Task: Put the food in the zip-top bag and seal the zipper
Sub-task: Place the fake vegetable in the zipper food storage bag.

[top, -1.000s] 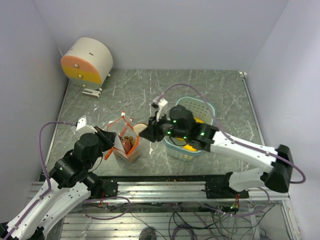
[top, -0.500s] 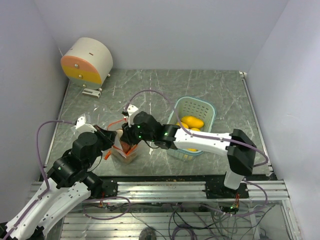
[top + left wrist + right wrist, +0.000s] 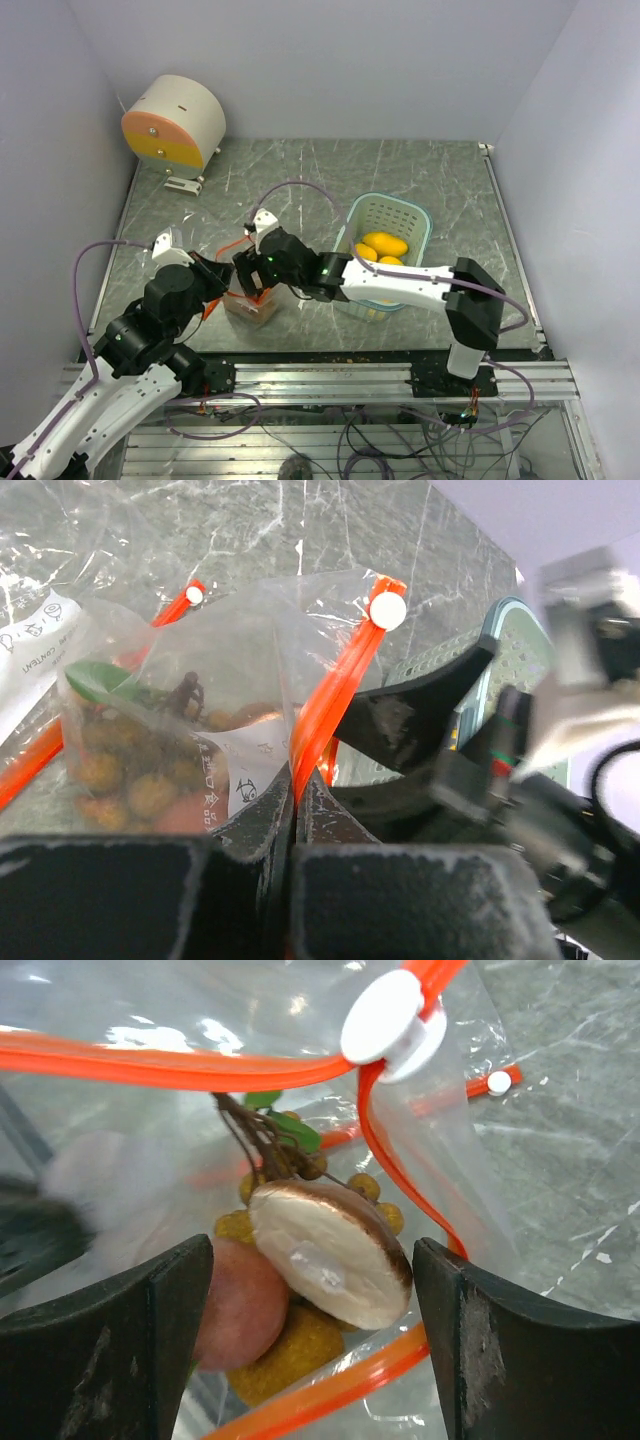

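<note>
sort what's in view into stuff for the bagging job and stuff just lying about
For the job: zip-top bag, yellow-orange fruits, brown fruit bunch, reddish fruit, cut brown-skinned piece.
Lying about: teal basket, round white-and-orange drum.

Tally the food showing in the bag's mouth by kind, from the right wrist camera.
Through the mouth of the bag:
Bunch of small brown fruits: 1
Reddish round fruit: 1
Pale-faced brown piece: 1
Yellow bumpy fruit: 1
Total: 4
</note>
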Motion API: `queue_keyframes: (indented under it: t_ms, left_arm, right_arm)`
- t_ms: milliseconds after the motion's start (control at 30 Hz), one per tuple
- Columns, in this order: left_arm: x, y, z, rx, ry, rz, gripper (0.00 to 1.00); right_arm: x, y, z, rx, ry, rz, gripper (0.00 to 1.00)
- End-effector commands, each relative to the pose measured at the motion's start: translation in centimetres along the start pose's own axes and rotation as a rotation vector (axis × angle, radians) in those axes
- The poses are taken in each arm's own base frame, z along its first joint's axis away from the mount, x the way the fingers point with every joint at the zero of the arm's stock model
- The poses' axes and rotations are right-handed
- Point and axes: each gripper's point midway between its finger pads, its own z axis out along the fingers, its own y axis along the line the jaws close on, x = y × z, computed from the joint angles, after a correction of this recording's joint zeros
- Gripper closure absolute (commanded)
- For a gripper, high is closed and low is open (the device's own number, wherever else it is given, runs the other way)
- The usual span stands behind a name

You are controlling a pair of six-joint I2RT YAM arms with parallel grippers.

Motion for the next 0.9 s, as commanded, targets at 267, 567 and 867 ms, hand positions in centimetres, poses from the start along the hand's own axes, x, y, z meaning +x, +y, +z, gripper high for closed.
queue_keyframes:
  t_ms: [267,567,867]
  left_arm:
    - [-0.4,-0.2,-0.2,0.026,-0.024,-0.024,0.93]
    - [0.2,-0.6,0.5,0.038,-0.007,-0.032,0.93]
    - [0.0,-0.8,0.6,0.041,-0.013,-0.028,0.93]
  right_arm:
    - [-8.7,-2.2,-8.7,0.108,-0.287,0.140,0.22]
    - [-11.1,-2.3,-3.9,0.188,-0.248,0.206,0.25]
    - [-9.9,-2.8,-1.5,0.122,-0.204,0.262,0.38]
